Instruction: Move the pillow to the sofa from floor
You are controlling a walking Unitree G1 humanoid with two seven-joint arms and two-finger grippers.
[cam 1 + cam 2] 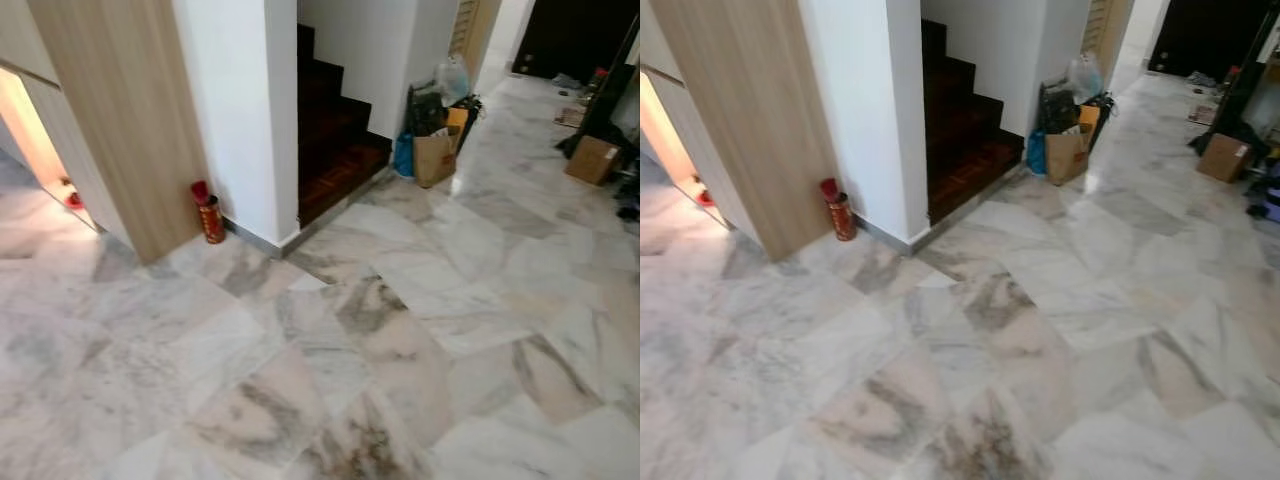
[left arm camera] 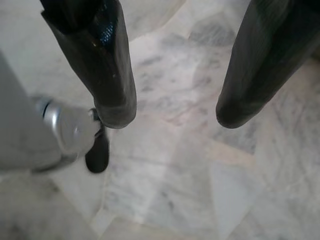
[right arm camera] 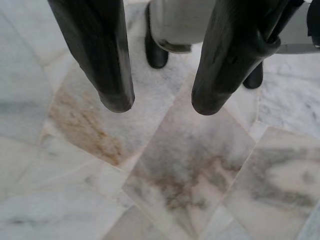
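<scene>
No pillow and no sofa can be made out in these frames. In the left wrist view my left gripper (image 2: 175, 117) hangs over the marble floor, open, with nothing between its two black fingers (image 2: 112, 75). In the right wrist view my right gripper (image 3: 160, 107) also hangs open and empty above the floor, its fingers (image 3: 102, 65) apart. My own feet (image 3: 156, 50) and a silver leg part (image 2: 70, 130) show below the grippers.
Marble floor (image 1: 380, 330) spreads ahead. A wood panel (image 1: 120, 110) and white pillar (image 1: 245, 110) stand at the left, with a red canister (image 1: 208, 215) at their base. Dark stairs (image 1: 335, 135) rise behind. Paper bags (image 1: 433, 155) and a cardboard box (image 1: 592, 158) lie further back.
</scene>
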